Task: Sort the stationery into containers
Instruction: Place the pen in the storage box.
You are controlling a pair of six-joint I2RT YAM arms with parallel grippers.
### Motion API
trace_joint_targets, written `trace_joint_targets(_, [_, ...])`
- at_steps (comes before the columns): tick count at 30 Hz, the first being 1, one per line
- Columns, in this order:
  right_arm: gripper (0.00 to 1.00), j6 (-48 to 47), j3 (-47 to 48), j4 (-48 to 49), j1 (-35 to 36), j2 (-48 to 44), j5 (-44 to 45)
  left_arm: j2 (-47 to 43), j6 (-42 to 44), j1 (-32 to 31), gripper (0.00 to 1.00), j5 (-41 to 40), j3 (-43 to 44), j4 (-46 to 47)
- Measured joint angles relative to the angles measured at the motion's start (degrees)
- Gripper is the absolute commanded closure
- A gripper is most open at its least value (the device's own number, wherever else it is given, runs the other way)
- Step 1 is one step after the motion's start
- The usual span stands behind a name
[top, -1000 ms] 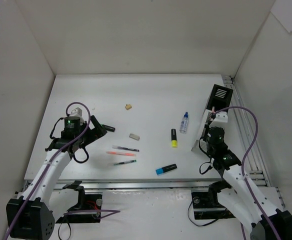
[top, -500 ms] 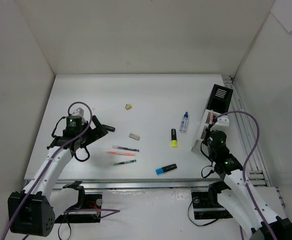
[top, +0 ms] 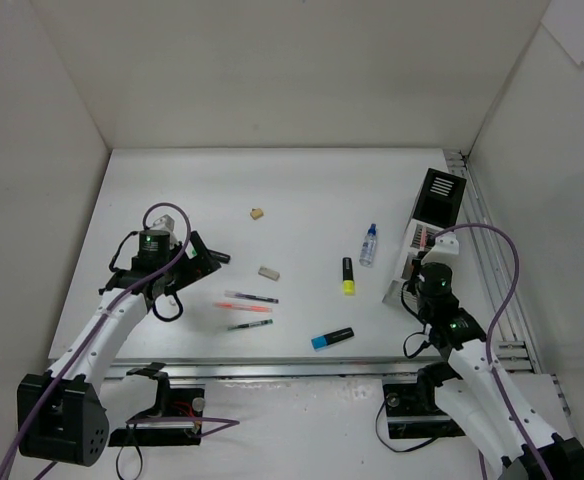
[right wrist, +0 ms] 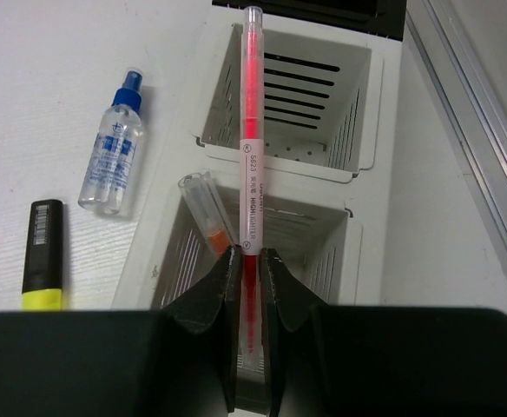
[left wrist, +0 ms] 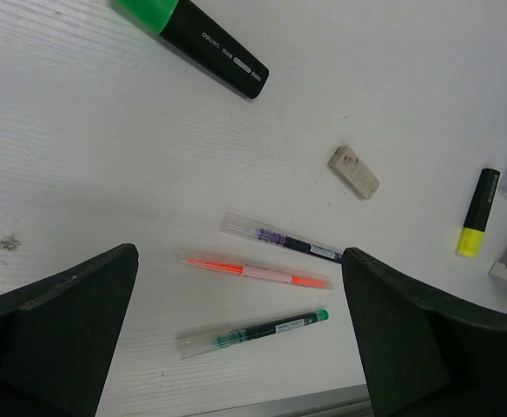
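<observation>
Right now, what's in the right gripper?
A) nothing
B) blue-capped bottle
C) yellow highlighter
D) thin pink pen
D: the right gripper is shut on the thin pink pen, which sticks out over the white organizer.

Bright, diffuse light fills every view; the white counter (top: 302, 200) looks nearly washed out, with shadows faint and soft. The overhead view is sharp. Up close, the dark left claw (left wrist: 240, 261) and right claw (right wrist: 249, 252) blur slightly.
</observation>
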Motion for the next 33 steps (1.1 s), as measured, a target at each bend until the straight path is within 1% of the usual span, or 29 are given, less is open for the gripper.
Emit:
trace_joint_targets(7, [0.91,0.1,0.0,-0.2,0.0,1.3,-0.3,0.0,0.0,0.0,0.01,0.0,0.4,0.1])
trace_joint_targets(10, [0.88,0.2,0.0,0.1,0.0,1.9,-0.3,0.0,0.0,0.0,0.01,0.0,0.4,0.0])
trace_joint_targets(14, [0.80,0.2,0.0,0.7,0.0,2.5,-0.4,0.0,0.3,0.0,0.01,-0.1,0.4,0.0])
trace_joint_targets(16, [0.74,0.2,0.0,1.0,0.0,2.5,-0.4,0.0,0.4,0.0,0.00,-0.3,0.4,0.0])
trace_joint_targets(27, [0.70,0.2,-0.1,0.3,0.0,1.2,-0.5,-0.1,0.5,-0.4,0.01,-0.5,0.8,-0.3])
trace_joint_targets(30, [0.66,0.1,0.1,-0.7,0.0,0.6,-0.9,-0.1,0.8,-1.0,0.00,-0.7,1.3,-0.3])
trace_joint_targets(33, [0.58,-0.3,1.6,-3.5,0.0,-0.6,-1.4,-0.1,1.1,-2.0,0.01,-0.9,2.3,-0.6])
